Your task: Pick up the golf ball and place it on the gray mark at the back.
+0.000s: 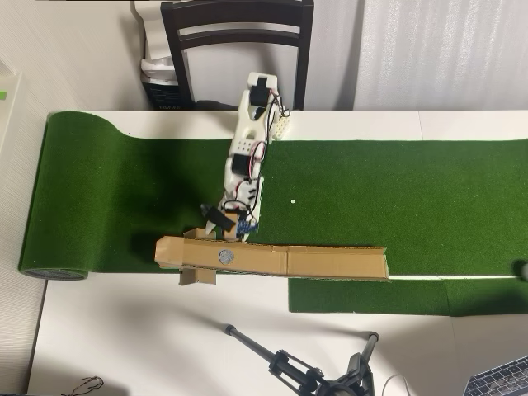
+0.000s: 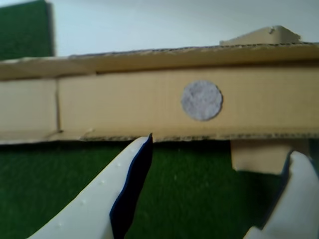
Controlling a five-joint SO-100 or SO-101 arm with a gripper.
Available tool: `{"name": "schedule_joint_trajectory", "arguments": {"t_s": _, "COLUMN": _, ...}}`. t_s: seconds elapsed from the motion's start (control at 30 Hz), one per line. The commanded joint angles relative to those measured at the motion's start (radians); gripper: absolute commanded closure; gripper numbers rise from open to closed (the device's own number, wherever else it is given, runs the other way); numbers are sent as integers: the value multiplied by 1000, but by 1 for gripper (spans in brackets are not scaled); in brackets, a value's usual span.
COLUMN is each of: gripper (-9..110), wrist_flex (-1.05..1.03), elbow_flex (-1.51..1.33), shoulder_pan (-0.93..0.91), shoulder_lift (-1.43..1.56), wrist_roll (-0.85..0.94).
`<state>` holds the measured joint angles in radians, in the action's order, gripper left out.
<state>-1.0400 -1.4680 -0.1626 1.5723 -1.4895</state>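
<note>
Turf (image 1: 371,190) covers the worktop; the cardboard channel (image 1: 330,261) carries the gray mark (image 1: 225,256), bare. Claw (image 2: 219,189) hovers before it, fingers spread, empty. Golf ball visible at the turf's right edge, so nothing looks done.

The white plastic robot arm (image 1: 245,148) carries black servo blocks at its joints, thin red and black cables along its segments, and a small blue part near the wrist. Its white jaws have dark navy inner linings in the wrist view.
</note>
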Motion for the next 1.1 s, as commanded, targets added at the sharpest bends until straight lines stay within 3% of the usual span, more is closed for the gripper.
{"name": "schedule_joint_trajectory", "arguments": {"t_s": 0.0, "gripper": 59, "wrist_flex": -91, "elbow_flex": 107, "shoulder_pan": 3, "shoulder_lift": 198, "wrist_roll": -3}}
{"name": "schedule_joint_trajectory", "arguments": {"t_s": 0.53, "gripper": 59, "wrist_flex": -469, "elbow_flex": -37, "shoulder_pan": -15, "shoulder_lift": 696, "wrist_roll": 8}}
{"name": "schedule_joint_trajectory", "arguments": {"t_s": 0.8, "gripper": 59, "wrist_flex": -439, "elbow_flex": -431, "shoulder_pan": -67, "shoulder_lift": 1124, "wrist_roll": -3}}
{"name": "schedule_joint_trajectory", "arguments": {"t_s": 1.07, "gripper": 59, "wrist_flex": -198, "elbow_flex": -913, "shoulder_pan": -67, "shoulder_lift": 1447, "wrist_roll": -5}}
